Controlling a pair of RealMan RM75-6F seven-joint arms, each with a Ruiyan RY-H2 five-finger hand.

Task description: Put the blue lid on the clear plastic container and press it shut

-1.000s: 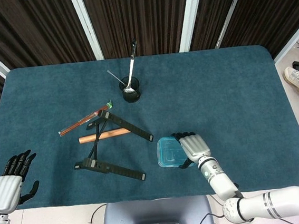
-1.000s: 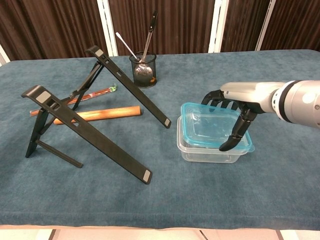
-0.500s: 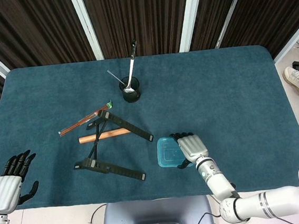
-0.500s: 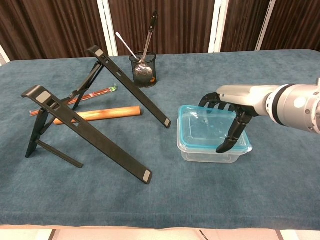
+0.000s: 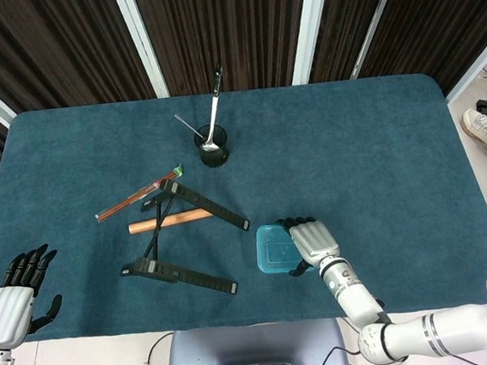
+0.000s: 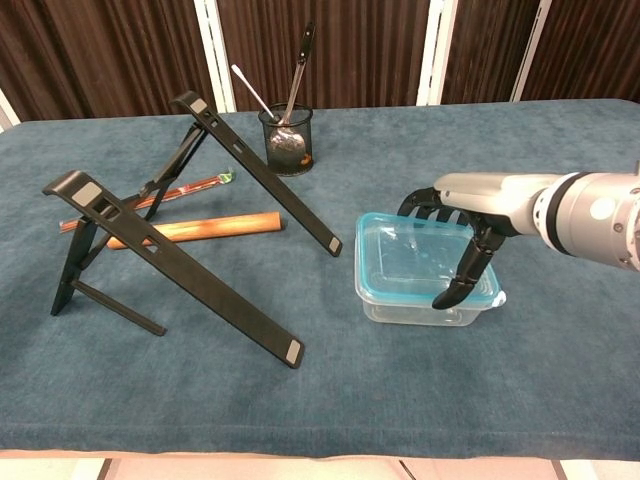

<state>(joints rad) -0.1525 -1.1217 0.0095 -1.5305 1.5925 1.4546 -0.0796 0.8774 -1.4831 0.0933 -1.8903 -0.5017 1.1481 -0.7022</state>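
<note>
The clear plastic container [image 6: 420,305] stands on the blue table cloth near the front, right of centre. The blue-rimmed lid [image 6: 400,262] lies level on top of it, also seen as the blue lid [image 5: 272,250] from above. My right hand [image 6: 462,232] arches over the lid's right end, its fingers on the far edge and its thumb on the near right corner, gripping it; the same right hand [image 5: 313,240] shows in the head view. At the table's front left corner my left hand [image 5: 14,295] rests off the cloth with fingers apart and nothing in it.
One black folding stand leans left of the container. A wooden stick [image 6: 195,228] and a red thin stick [image 6: 150,198] lie by it. A dark cup with a spoon [image 6: 287,138] stands at the back centre.
The lid, earlier raised and shifted right above the container, has moved left and down with my right hand and now sits level on the rim. The left hand is unchanged.
</note>
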